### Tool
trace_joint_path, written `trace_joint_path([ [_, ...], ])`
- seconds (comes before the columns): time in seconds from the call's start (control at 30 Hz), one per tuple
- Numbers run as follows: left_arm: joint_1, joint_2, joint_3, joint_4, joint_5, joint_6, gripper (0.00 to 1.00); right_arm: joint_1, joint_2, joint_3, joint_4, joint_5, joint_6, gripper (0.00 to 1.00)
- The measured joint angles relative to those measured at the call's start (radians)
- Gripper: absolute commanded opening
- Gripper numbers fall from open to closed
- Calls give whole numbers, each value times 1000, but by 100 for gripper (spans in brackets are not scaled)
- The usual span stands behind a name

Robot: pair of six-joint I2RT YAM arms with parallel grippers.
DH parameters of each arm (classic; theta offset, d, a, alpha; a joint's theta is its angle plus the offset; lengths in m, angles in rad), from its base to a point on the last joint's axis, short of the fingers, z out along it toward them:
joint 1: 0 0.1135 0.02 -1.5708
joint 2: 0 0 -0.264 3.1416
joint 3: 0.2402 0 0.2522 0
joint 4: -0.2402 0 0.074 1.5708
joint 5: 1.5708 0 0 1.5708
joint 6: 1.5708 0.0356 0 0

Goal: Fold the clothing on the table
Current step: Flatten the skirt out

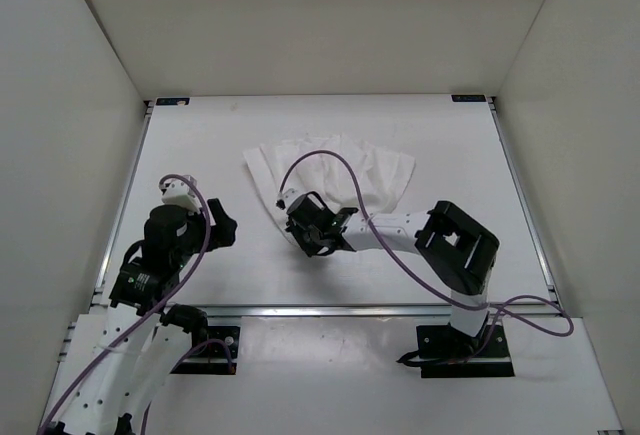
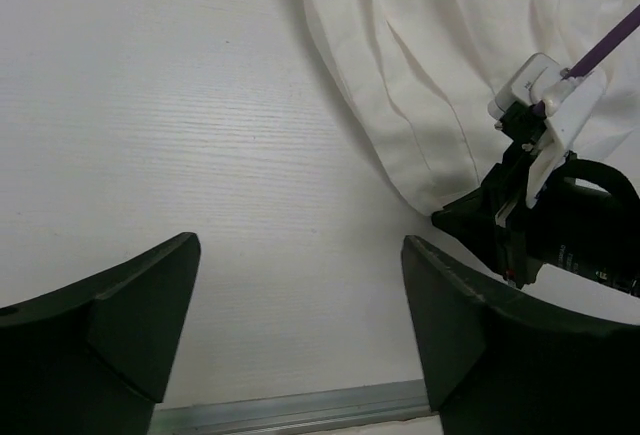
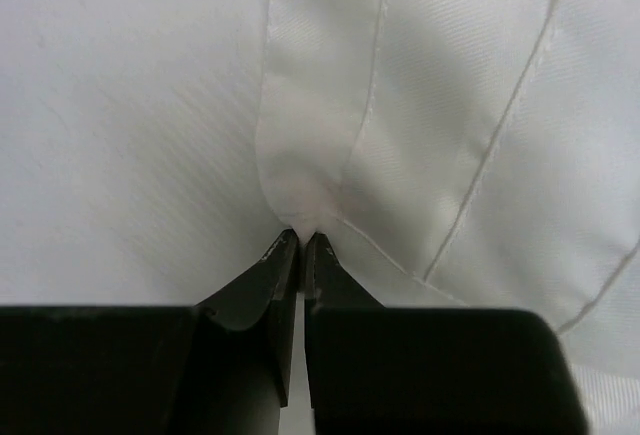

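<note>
Right wrist view: the right pincer (image 3: 302, 240) is closed. Its tips are pressed together on a small pucker of the clothing (image 3: 450, 105), at the hem by the near-left corner. The bite looks shallow, with only the very edge caught.

Risks, as judged:
1. Slip. So little fabric is held that a quick lift or pull could draw the hem out and drop the piece short of the fold.
2. Single hold. Raised from this one pinch, the piece would likely hang and bunch rather than turn over flat, giving a skewed fold.
3. Layers. Whether one layer or more is caught cannot be told. A stray under-layer would drag the whole piece across the worktop (image 2: 150, 105).
4. Cable. The purple cable (image 1: 320, 160) arches over the fabric and could brush it during a carry.

The left pincer (image 2: 298, 265) is wide open and holds nothing. It hangs over bare worktop just inside the metal rail (image 2: 300, 410), beside the fabric's left edge but apart from it.

Condition of the clothing: white, thin and soft. It lies unfolded towards the far middle of the worktop, spread roughly rectangular. Stitched seam lines run along it, soft wrinkles cross it, and the left edge is loosely rolled.
</note>
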Motion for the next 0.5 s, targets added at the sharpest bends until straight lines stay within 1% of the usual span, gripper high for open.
trace_joint_path([
  [0.03, 2, -3, 0, 0, -4, -5, 85, -10, 6, 11, -2, -16, 6, 0],
  [0.1, 13, -13, 0, 0, -15, -11, 73, -40, 44, 72, -23, -72, 21, 0],
  [0.17, 24, -32, -2, 0, -26, -18, 68, -89, 117, 205, -84, -141, 32, 0],
  [0.2, 27, -46, -2, -1, -36, -22, 68, -120, 172, 322, -140, -175, 37, 0],
  [0.3, 31, -87, -3, -1, -66, -34, 71, -216, 338, 775, -257, -238, 45, 0],
  [0.33, 31, -97, -3, -1, -74, -38, 73, -246, 371, 925, -302, -246, 47, 0],
  [0.4, 31, -105, -3, -1, -84, -42, 75, -307, 379, 1154, -371, -255, 49, 0],
  [0.43, 31, -104, -3, -1, -87, -42, 75, -334, 347, 1207, -394, -263, 50, 0],
  [0.47, 31, -102, -3, -1, -87, -42, 76, -358, 301, 1213, -406, -267, 51, 0],
  [0.5, 31, -99, -3, -1, -89, -42, 76, -387, 211, 1143, -393, -269, 53, 0],
])
